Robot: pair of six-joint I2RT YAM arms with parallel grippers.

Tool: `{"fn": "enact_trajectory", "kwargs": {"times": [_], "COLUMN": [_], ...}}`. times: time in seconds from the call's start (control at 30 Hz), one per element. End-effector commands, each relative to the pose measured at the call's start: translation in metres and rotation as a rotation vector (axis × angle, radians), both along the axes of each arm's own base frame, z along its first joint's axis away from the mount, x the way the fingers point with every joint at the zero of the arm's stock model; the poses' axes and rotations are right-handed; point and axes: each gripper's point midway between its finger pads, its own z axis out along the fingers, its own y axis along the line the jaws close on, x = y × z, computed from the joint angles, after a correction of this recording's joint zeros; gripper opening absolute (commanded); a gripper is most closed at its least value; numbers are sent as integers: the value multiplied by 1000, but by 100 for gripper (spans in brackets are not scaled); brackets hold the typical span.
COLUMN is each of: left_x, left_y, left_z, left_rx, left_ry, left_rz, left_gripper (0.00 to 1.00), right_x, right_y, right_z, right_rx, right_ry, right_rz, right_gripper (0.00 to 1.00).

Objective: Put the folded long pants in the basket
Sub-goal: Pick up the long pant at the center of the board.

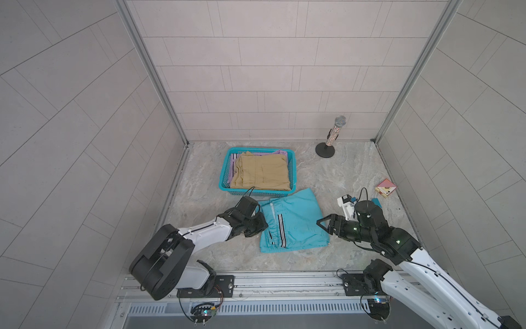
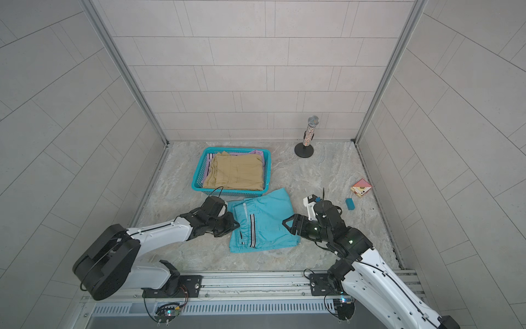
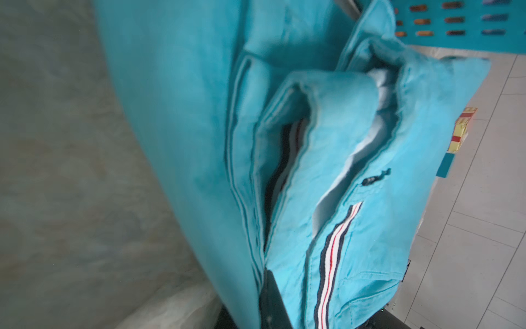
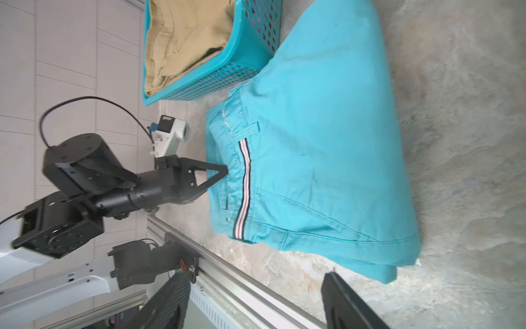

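The turquoise pants [image 1: 293,219] lie near, just before the basket. The left gripper [image 4: 223,172] is clamped on their left edge. The right gripper [image 1: 321,223] has its jaws apart beside the right edge, and I think it should pinch all layers there. Then both lift evenly into the far turquoise basket [image 1: 226,173], onto the khaki pants [image 1: 262,173].
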Motion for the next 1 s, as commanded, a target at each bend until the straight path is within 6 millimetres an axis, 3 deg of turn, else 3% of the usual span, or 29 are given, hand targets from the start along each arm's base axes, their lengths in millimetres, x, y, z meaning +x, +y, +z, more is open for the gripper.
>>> {"fn": "enact_trajectory", "kwargs": {"times": [0.0, 0.23, 0.37, 0.5, 0.6, 0.73, 0.87, 0.97], "left_x": [-26, -35, -37, -39, -38, -34, -29, -21], "left_y": [13, 31, 37, 38, 40, 42, 39, 32], "left_z": [-9, -10, -9, -12, -12, -7, 7, 38], "left_rx": [57, 92, 92, 87, 84, 86, 78, 36], "left_ry": [67, 87, 102, 116, 122, 119, 103, 56], "left_rz": [-72, -66, -74, -74, -74, -68, -75, -75], "left_gripper": [0, 0, 0, 0, 0, 0, 0, 0], "right_x": [9, 48, 69, 77, 78, 74, 68, 62], "right_y": [-11, -11, 15, 33, 42, 41, 42, 42], "right_z": [-32, -84, -97, -113, -120, -119, -105, -79], "right_rx": [-162, -355, -316, -269, -222, -218, -194, -185], "right_ry": [29, 70, 86, 119, 125, 125, 108, 63], "right_rz": [27, 65, 137, 178, 195, 196, 197, 196], "right_gripper": [78, 80, 76, 69, 57, 33, 1, 0]}}
